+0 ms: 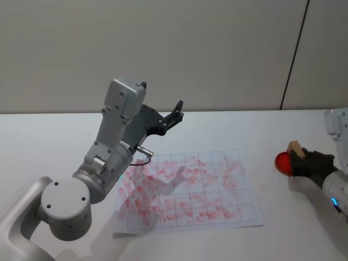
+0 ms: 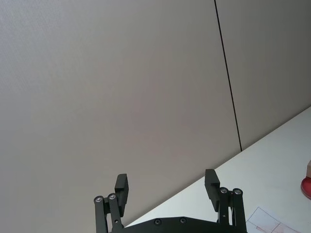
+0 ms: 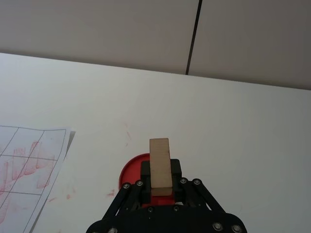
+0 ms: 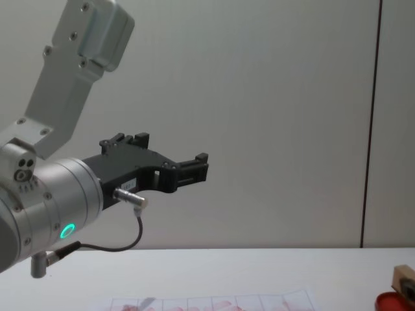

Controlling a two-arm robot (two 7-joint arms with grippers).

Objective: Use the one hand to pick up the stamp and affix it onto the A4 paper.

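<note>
Right gripper (image 3: 160,187): clenched on the stamp (image 3: 160,167), its black fingers (image 3: 176,170) pressed to the block's two sides; in the head view it sits at the right edge of the table (image 1: 43,141), over the ink pad
Stamp: upright tan block, top end standing clear above the fingers; held over the near rim of the pad, well to the right of the paper
Ink pad (image 3: 130,171): flat red disc on the table; the right wrist view shows it lying under and behind the gripper, the head view shows its left half beside the black fingers
Paper (image 1: 187,187): white gridded sheet at the table's middle, boxes smeared with pink-red marks; the head view shows the whole sheet, the right wrist view just one corner, the chest view just the far edge
Stray red marks (image 3: 127,132): the right wrist view picks up faint red flecks on the bare table between paper and pad
Left gripper (image 2: 166,187): released, jaws wide apart, nothing between them
Left arm (image 1: 109,141): raised above the paper's left part, elbow bent, gripper aimed up and away toward the back wall; the chest view shows it high above the table, clear of everything
</note>
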